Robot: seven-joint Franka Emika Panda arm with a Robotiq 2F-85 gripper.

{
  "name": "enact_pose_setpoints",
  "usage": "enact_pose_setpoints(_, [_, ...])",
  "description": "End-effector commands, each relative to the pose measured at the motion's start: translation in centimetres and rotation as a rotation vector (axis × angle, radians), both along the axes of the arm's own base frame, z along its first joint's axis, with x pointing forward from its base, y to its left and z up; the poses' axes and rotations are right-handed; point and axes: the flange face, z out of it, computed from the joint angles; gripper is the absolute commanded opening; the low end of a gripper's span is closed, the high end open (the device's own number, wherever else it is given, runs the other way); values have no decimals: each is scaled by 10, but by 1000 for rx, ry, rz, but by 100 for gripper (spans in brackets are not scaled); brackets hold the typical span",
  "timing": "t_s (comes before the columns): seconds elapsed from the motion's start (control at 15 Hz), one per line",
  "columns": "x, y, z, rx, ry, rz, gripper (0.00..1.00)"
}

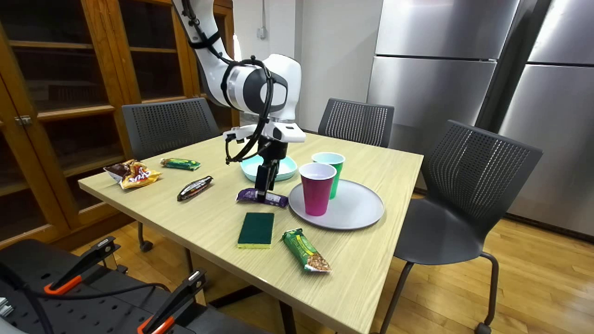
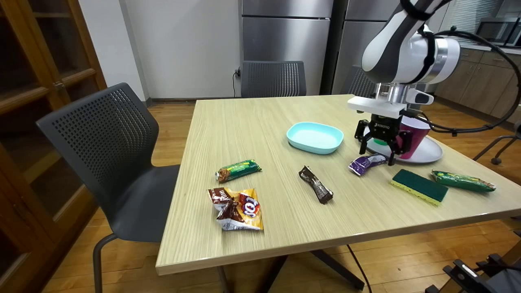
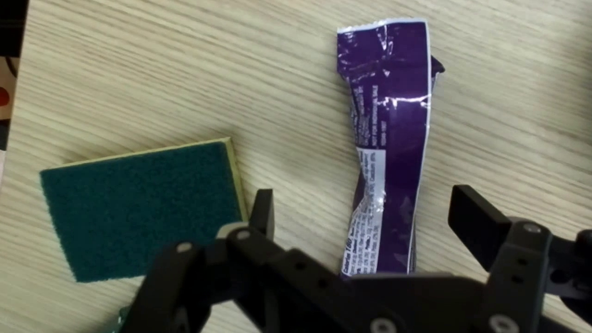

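My gripper (image 3: 363,198) is open and points down over a purple wrapped bar (image 3: 393,129). In the wrist view the bar runs between the two fingers with bare table on each side of it, and its near end is hidden behind the gripper. The gripper also shows in both exterior views (image 1: 265,191) (image 2: 377,157), with fingertips low over the table. The purple bar lies flat there (image 1: 278,200) (image 2: 363,165). A green and yellow sponge (image 3: 143,208) lies beside the left finger; it also shows in both exterior views (image 1: 256,227) (image 2: 419,185).
A grey plate (image 1: 364,211) bears a magenta cup (image 1: 317,192) and a green cup (image 1: 339,174). A light blue dish (image 2: 315,136), a green bar (image 1: 301,248), another green bar (image 2: 238,170), a dark brown bar (image 2: 316,185) and a snack bag (image 2: 240,209) lie around. Chairs (image 1: 445,222) surround the table.
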Motion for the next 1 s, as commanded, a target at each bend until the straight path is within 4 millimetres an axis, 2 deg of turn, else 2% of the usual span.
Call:
enact_pose_setpoints(0.0, [8,4,-4,-11,-11,-30,66])
enact_pose_setpoints(0.53, [11,3,-7,-14,-8,-39,3])
enact_pose_setpoints(0.93, [8,10,9,-2,-5,-13,4])
